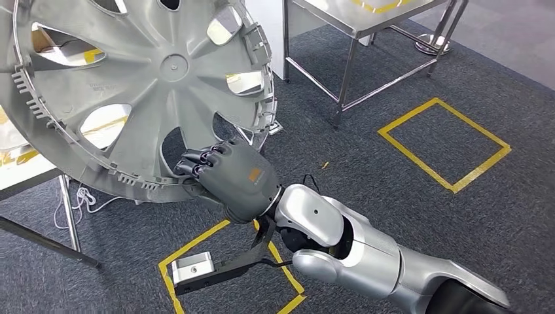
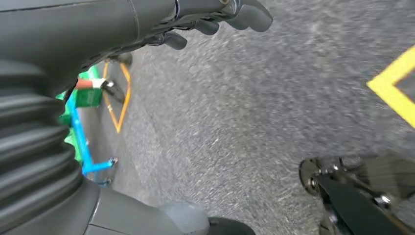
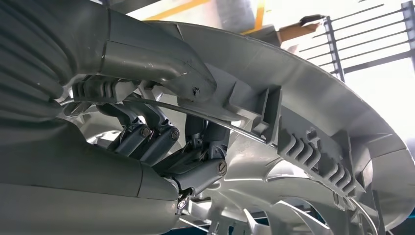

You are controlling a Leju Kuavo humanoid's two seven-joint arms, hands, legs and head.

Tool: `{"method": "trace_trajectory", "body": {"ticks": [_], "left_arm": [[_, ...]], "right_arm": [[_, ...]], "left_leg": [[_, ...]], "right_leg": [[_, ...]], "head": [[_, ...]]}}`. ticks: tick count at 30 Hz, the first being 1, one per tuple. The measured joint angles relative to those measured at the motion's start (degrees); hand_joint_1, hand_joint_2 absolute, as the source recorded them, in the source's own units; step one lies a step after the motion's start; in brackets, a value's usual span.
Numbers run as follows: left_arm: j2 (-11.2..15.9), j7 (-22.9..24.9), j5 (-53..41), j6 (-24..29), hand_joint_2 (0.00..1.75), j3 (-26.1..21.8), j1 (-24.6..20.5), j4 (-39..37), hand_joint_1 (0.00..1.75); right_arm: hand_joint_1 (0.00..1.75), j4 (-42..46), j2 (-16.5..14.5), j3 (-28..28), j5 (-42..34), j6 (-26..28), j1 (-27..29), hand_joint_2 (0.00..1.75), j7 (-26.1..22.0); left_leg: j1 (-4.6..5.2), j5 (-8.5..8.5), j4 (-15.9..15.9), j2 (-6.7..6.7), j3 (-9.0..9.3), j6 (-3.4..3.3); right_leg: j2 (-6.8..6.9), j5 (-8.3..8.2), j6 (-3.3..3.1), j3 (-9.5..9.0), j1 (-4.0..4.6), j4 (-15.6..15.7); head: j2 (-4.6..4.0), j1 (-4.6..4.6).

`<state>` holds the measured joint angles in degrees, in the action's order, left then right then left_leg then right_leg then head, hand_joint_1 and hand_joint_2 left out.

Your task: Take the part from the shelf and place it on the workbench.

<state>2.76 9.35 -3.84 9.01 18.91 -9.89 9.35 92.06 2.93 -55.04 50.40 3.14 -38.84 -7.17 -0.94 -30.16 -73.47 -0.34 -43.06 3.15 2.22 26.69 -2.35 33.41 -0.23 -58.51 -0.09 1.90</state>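
I have the big silver wheel cover in my right hand. The hand holds it by the bottom rim, with the dark fingers curled over the edge and the thumb pressed on the other side of the rim. The cover is up in the air, tilted, close to my head camera, and it hides a lot of what is in front of me.

My left hand hangs down by the floor. Its fingers look nearly straight and I see nothing in them.

Here is what I think could go wrong. The cover is wide and I only hold one small bit of its edge. If I swing it fast, it could twist in my fingers and slip out. It also sticks out far, so it could bump the metal table leg nearby. And since it blocks my view, I might not see where to set it down.

The floor is dark grey carpet with yellow tape squares. A steel table stands ahead on the right. There is a pale surface behind the cover on the left, and a white cord hangs under it
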Motion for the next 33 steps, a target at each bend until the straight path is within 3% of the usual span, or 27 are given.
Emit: {"method": "trace_trajectory", "body": {"ticks": [3, 5, 7, 9, 11, 13, 14, 15, 17, 19, 21, 23, 25, 27, 29, 30, 31, 33], "left_arm": [[0.1, 0.1, 0.0, 0.0, 1.75, 0.0, -0.1, 0.0, 0.0], [0.1, 0.2, 0.0, 0.1, 1.75, 0.0, -0.2, 0.0, 0.0], [0.1, 0.3, 0.0, 0.1, 1.75, 0.0, -0.1, 0.0, 0.0], [0.1, 0.5, 0.0, 0.2, 1.75, 0.0, 0.1, 0.0, 0.0], [0.0, 0.5, 0.1, 0.3, 1.75, 0.0, 0.0, 0.0, 0.0], [0.0, 0.5, 0.2, 0.4, 1.75, 0.0, 0.0, 0.0, 0.0], [0.0, 0.6, 0.3, 0.4, 1.75, 0.0, 0.0, 0.0, 0.0], [0.0, 0.6, 0.3, 0.5, 1.75, 0.0, 0.1, 0.0, 0.0], [0.0, 0.7, 0.5, 0.5, 1.75, 0.0, 0.2, 0.0, 0.0], [-0.1, 0.7, 0.7, 0.5, 1.75, 0.0, 0.2, 0.0, 0.0], [-0.1, 0.7, 0.7, 0.5, 1.75, 0.0, 0.2, 0.0, 0.0], [0.1, 0.9, 0.8, 0.6, 1.75, 0.0, 0.4, 0.0, 0.0], [0.1, 1.0, 0.8, 0.6, 1.75, 0.0, 0.7, 0.0, 0.0], [0.1, 1.1, 0.8, 0.6, 1.75, 0.0, 0.7, 0.0, 0.0], [0.1, 1.2, 0.8, 0.6, 1.75, 0.0, 0.6, 0.0, 0.0], [0.1, 1.3, 0.8, 0.6, 1.75, 0.0, 0.7, 0.0, 0.0], [0.1, 1.3, 0.8, 0.6, 1.75, 0.0, 0.7, 0.0, 0.0], [0.2, 1.5, 0.8, 0.6, 1.75, 0.0, 0.7, 0.0, 0.0]], "right_arm": [[1.75, 0.0, 0.0, 0.0, 0.0, 0.0, 0.0, 1.75, 0.0], [1.75, 0.0, 0.0, 0.0, 0.0, 0.0, -0.1, 1.75, 0.0], [1.75, 0.1, -0.1, 0.0, 0.1, 0.0, 0.0, 1.75, 0.0], [1.75, 0.1, -0.2, 0.0, 0.2, 0.0, -0.1, 1.75, 0.2], [1.75, 0.2, -0.3, 0.0, 0.4, -0.1, 0.0, 1.75, 0.2], [1.75, 0.2, -0.3, 0.0, 0.6, -0.1, 0.2, 1.75, 0.2], [1.75, 0.2, -0.3, 0.0, 0.7, -0.1, 0.3, 1.75, 0.2], [1.75, 0.2, -0.3, 0.0, 0.7, -0.1, 0.5, 1.75, 0.2], [1.75, 0.2, -0.3, 0.0, 0.7, -0.2, 0.5, 1.75, 0.3], [1.75, 0.2, -0.3, 0.0, 0.7, -0.2, 0.5, 1.75, 0.2], [1.75, 0.2, -0.3, 0.0, 0.7, -0.2, 0.5, 1.75, 0.1], [1.75, 0.2, -0.5, 0.0, 0.7, -0.2, 0.5, 1.75, 0.2], [1.75, 0.2, -0.7, 0.1, 0.7, -0.2, 0.4, 1.75, 0.3], [1.75, 0.2, -0.8, 0.1, 0.7, -0.2, 0.4, 1.75, 0.2], [1.75, 0.2, -0.8, 0.1, 0.8, -0.2, 0.5, 1.75, 0.1], [1.75, 0.2, -0.8, 0.1, 0.8, -0.2, 0.5, 1.75, 0.1], [1.75, 0.2, -0.8, 0.1, 0.7, -0.2, 0.5, 1.75, 0.1], [1.75, 0.2, -0.9, 0.1, 0.7, -0.2, 0.5, 1.75, 0.2]], "left_leg": [[0.2, 4.49, 10.3, 2.07, 5.5, -0.33], [0.49, 5.23, 14.0, 2.9, 7.4, -1.24], [0.58, 5.28, 14.2, 1.96, 7.32, -2.18], [0.37, 5.51, 14.4, 1.05, 7.31, -2.89], [0.1, 5.71, 14.5, 0.19, 7.25, -3.46], [0.06, 5.79, 14.5, -0.84, 7.06, -3.69], [0.06, 5.83, 14.5, -1.43, 6.99, -3.7], [0.05, 5.89, 14.4, -2.06, 6.95, -3.66], [0.01, 6.03, 14.3, -3.35, 6.92, -3.45], [0.02, 6.26, 14.3, -4.51, 6.68, -2.94], [-0.04, 6.63, 14.4, -5.4, 6.29, -2.14], [-0.18, 6.91, 14.6, -5.88, 5.97, -1.34], [-0.07, 5.64, 12.8, -3.77, 4.93, -0.81], [0.04, 2.25, 6.5, -0.94, 2.13, -0.48], [-0.03, -0.25, 0.0, -0.21, -0.71, -0.21], [-0.03, -0.13, -0.9, -0.09, -0.97, -0.15], [-0.03, 0.97, 0.6, 0.04, -0.06, -0.14], [0.01, 3.88, 7.8, 0.62, 4.0, -0.35]], "right_leg": [[1.52, 0.48, 0.53, -0.03, 0.16, -0.5], [2.3, 0.78, 1.06, 0.01, 0.5, -0.8], [3.05, 0.89, 1.58, -0.11, 0.65, -0.7], [1.96, 1.81, 2.31, 0.21, 0.41, -1.8], [-0.58, 4.8, 2.97, 2.56, 0.11, -7.0], [-1.69, 8.1, 3.28, 6.25, 0.0, -14.6], [-1.79, 8.63, 3.31, 7.44, -0.04, -17.0], [-1.83, 7.99, 3.26, 7.51, -0.08, -17.1], [-2.53, 4.38, 2.9, 4.59, -0.17, -11.1], [-4.5, 1.74, 2.48, 1.09, -0.24, -3.7], [-5.33, 1.26, 2.18, 0.06, -0.07, -1.1], [-4.27, 0.82, 1.58, -0.09, -0.03, -0.7], [-3.2, 0.4, 0.76, -0.38, -0.22, -0.2], [-2.07, 0.28, 0.32, -0.43, -0.17, 0.0], [-0.85, 0.37, 0.2, -0.43, -0.05, 0.0], [-0.25, 0.43, 0.19, -0.43, -0.03, -0.1], [0.18, 0.5, 0.23, -0.45, -0.03, -0.1], [0.85, 0.73, 0.53, -0.46, -0.03, -0.4]], "head": [[0.0, 0.03], [0.0, -0.06], [0.0, -0.16], [0.0, -0.19], [0.0, -0.27], [0.0, -0.31], [0.0, -0.32], [0.0, -0.32], [0.0, -0.36], [0.0, -0.42], [0.0, -0.44], [0.0, -0.45], [0.0, -0.14], [0.0, 0.18], [0.0, 0.17], [0.0, 0.17], [0.0, 0.18], [0.0, 0.18]]}}
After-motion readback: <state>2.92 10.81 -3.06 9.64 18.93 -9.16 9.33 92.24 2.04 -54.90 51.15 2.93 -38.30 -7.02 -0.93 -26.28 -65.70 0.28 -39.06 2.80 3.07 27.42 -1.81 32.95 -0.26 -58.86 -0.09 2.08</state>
